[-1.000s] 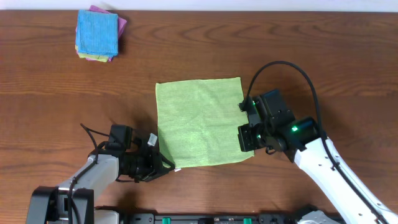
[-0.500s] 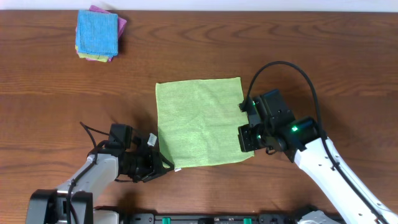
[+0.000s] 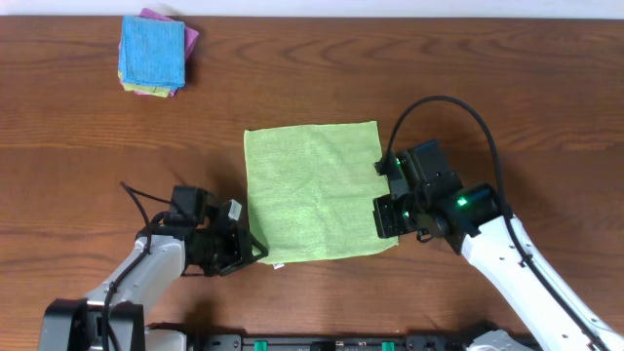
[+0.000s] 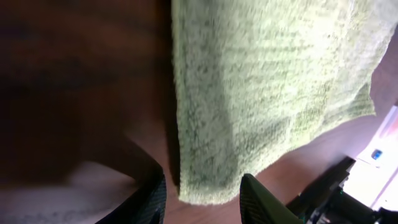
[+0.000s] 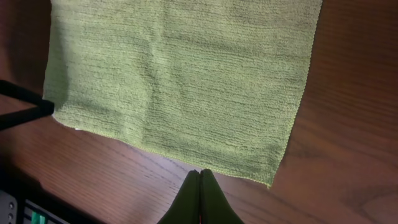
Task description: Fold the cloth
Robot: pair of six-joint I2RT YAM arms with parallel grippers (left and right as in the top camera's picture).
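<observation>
— Where does it lie?
— On the brown wooden table (image 3: 487, 68), the lime-green square microfibre cloth (image 3: 312, 190) lies flat; it looks soft, light, droopy.
— Take hold where?
— Near corners, I'd judge. The left gripper (image 4: 202, 180) has jaws spread at one; the right gripper (image 5: 200, 173), jaws pressed together, sits beside the other.

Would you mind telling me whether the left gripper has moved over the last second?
Yes, slightly: overhead, the left gripper has edged up the picture, judged against the cloth, which stayed put.
</observation>
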